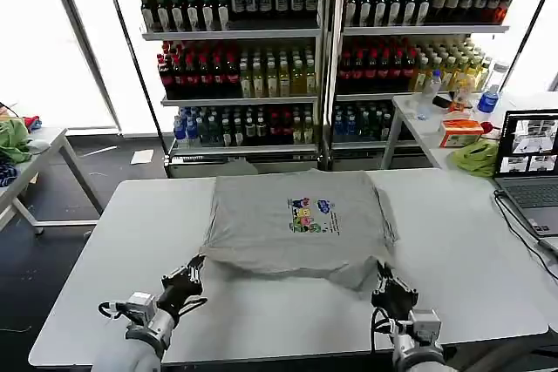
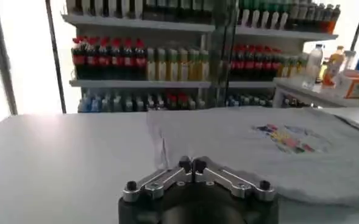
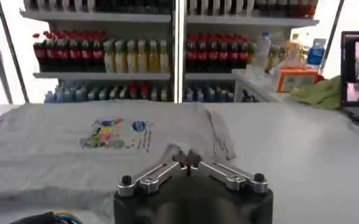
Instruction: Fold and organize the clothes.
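Note:
A light grey shirt (image 1: 296,215) with a small multicoloured chest print lies across the middle of the white table (image 1: 131,215), sleeves tucked under. Its near edge stands slightly raised off the table. My left gripper (image 1: 193,269) is at the shirt's near left corner and is shut on the fabric. In the left wrist view the left gripper (image 2: 192,163) has its tips together over the edge of the shirt (image 2: 289,146). My right gripper (image 1: 384,278) is at the near right corner. In the right wrist view the right gripper (image 3: 188,159) pinches a small ridge of the shirt (image 3: 75,146).
An open laptop (image 1: 532,163) with a cable (image 1: 523,233) sits at the table's right edge. A green cloth (image 1: 478,156) and an orange box (image 1: 460,132) lie on a side table behind it. Bottle shelves (image 1: 261,41) stand beyond. Another green heap (image 1: 13,141) lies far left.

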You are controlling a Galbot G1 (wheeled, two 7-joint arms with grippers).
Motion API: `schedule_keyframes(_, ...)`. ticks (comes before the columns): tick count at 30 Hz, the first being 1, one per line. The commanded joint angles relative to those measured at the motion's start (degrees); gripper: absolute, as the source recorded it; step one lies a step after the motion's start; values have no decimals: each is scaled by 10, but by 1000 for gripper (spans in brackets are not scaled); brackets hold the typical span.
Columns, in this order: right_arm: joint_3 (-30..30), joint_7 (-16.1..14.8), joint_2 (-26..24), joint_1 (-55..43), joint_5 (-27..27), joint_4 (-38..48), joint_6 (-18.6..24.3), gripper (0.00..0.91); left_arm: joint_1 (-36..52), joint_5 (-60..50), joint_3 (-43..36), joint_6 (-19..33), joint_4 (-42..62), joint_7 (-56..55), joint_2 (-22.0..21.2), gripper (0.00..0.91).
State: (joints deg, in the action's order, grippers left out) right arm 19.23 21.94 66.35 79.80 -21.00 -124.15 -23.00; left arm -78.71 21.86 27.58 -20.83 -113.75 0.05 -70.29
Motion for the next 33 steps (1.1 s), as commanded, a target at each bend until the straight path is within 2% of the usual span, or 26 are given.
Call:
schedule_keyframes(1, 2, -21, 5, -87, 7, 23, 1, 0, 61, 21, -2, 4, 19, 0, 6, 0)
schedule_keyframes(8, 2, -33, 0, -131, -14, 54, 5, 0, 109, 31, -16, 4, 49, -1, 13, 0)
schedule_keyframes(12, 5, -37, 12, -157, -33, 81, 13, 0, 137, 34, -21, 6, 76, -2, 3, 0)
schedule_keyframes(23, -11, -39, 13, -244, -61, 171, 8, 0, 207, 32, -54, 8, 161, -3, -4, 0)
schedule_keyframes(33, -43, -52, 16, -329, -61, 265, 4, 0, 252, 30, -62, 15, 237, -3, -14, 0)
